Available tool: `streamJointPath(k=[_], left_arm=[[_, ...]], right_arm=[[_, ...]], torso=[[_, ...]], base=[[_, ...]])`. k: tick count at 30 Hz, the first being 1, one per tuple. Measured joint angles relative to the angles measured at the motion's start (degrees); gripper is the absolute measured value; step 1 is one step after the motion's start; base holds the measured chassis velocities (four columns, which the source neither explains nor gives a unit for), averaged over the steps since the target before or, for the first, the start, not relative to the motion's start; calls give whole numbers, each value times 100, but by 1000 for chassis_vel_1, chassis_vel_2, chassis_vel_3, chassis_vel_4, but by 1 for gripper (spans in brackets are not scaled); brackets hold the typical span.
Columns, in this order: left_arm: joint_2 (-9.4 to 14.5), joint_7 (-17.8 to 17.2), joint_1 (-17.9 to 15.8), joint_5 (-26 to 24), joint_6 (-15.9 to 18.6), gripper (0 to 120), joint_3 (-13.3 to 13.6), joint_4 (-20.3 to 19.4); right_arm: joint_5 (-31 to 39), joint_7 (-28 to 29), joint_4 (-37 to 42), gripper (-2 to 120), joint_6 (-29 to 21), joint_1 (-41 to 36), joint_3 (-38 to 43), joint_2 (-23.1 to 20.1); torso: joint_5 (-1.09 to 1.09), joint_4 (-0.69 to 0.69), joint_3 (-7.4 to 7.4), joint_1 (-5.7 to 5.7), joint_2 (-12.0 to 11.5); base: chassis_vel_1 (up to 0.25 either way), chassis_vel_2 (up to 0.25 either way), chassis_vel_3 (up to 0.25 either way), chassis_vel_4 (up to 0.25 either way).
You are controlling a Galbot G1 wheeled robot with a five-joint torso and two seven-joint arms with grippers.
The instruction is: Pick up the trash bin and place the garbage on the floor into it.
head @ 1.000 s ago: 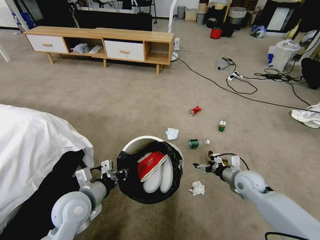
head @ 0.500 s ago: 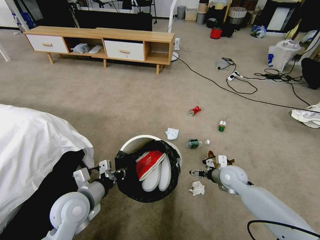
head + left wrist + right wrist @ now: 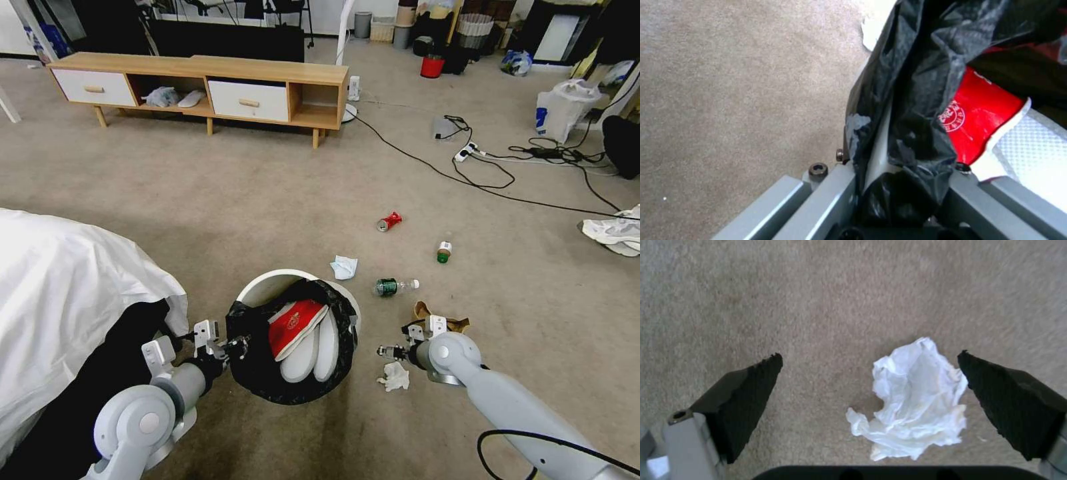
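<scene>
Beige carpet (image 3: pixel 267 200), left gripper (image 3: pixel 898 186) clamped on bin (image 3: pixel 273 287) rim and black liner, right gripper (image 3: pixel 869 383) spread wide just above tissue (image 3: pixel 911 403), beside bin.

I stand in what looks like a living room set up for testing, part home and part lab. Greyish-beige carpet (image 3: pixel 253 200) covers the floor. A low wooden TV cabinet (image 3: pixel 200 90) with white drawers stands ahead of me, and a white sheet (image 3: pixel 67 293) drapes over furniture at my left. Black cables (image 3: pixel 493 180) and a power strip (image 3: pixel 465 152) trail across the carpet, and boxes, bins and a red bucket (image 3: pixel 432 66) crowd the far wall.
</scene>
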Motion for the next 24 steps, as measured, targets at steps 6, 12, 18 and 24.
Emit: streamJointPath(k=[6,12,18,24], left_arm=[[56,24,53,-1,-5,0,-50,-53],[70,38,77,-4,-5,0,-62,-88],[53,39,103,5,-5,0,-56,-112],[48,44,128,20,-9,0,-69,-138]], right_arm=[[-23,18,-171,100,37,-54,65,154],[-67,16,-260,100,53,-127,136,243],[-101,53,-340,100,60,-208,204,313],[-225,37,-504,100,68,-268,289,396]], torso=[[0,0,0,0,0],[0,0,0,0,0],[0,0,0,0,0],[0,0,0,0,0]], base=[[0,0,0,0],[0,0,0,0],[0,0,0,0],[0,0,0,0]])
